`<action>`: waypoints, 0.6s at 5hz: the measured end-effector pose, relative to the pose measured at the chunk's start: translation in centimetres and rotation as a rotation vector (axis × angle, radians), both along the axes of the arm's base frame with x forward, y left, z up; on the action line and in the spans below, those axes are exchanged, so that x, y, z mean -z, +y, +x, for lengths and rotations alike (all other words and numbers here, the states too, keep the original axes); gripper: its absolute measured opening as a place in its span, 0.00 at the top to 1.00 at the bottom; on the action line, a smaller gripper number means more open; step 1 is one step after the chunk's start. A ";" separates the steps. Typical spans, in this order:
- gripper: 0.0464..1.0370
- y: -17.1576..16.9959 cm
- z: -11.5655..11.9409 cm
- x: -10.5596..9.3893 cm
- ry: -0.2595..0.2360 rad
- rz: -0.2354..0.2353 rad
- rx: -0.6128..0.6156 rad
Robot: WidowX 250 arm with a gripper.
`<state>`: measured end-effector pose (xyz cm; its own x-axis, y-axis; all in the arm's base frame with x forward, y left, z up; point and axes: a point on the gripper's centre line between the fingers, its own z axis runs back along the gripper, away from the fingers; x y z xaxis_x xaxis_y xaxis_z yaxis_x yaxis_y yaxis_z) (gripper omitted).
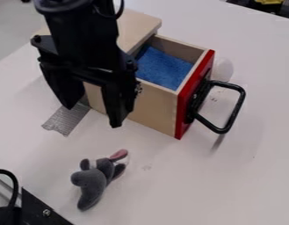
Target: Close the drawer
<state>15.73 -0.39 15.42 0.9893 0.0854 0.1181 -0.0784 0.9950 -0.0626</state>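
**Drawer (159,106) open beside my spread fingers (119,104)**

My gripper (93,115) is parted, nothing between its two fingertips; the one red-fronted wooden drawer lies to their right in the camera view, pulled out of its box (135,22); I count one black handle (234,111), one grey plush animal (91,180); the drawer's long axis slants down rightward, its front facing lower right.

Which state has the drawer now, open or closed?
Open: the red front of the drawer stands out from the wooden cabinet, and the blue lining inside can be seen.
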 end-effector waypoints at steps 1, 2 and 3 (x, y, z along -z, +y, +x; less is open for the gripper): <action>0.04 -0.1 -0.2 0.3 0.009 0.000 0.001; 0.04 -3.2 1.9 2.1 0.034 0.026 0.067; 0.04 -6.4 4.6 3.0 0.038 0.041 0.124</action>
